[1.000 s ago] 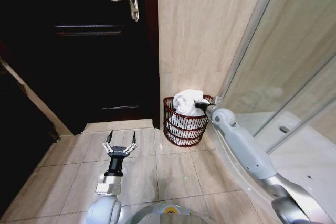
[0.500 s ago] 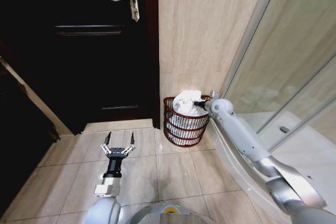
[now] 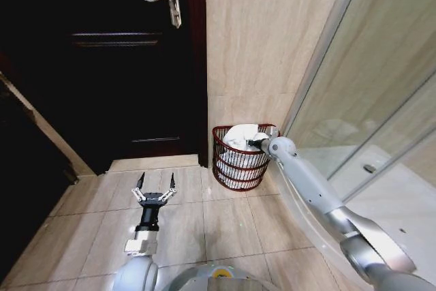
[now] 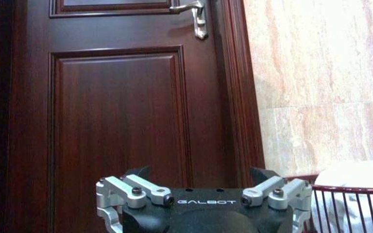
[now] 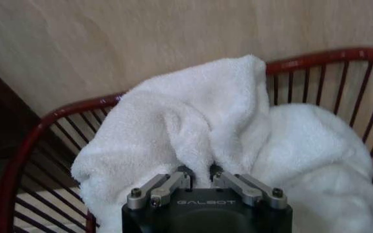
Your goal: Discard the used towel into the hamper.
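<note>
We note the right gripper (image 5: 199, 175) pinching the towel (image 5: 238, 131) inside the hamper (image 3: 240, 167); retracting unreleased would drag it out (left gripper (image 3: 155, 191) spread, idle).

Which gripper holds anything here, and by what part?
The right gripper pinches a fold of the white towel over the hamper; the left gripper is open, empty.
</note>
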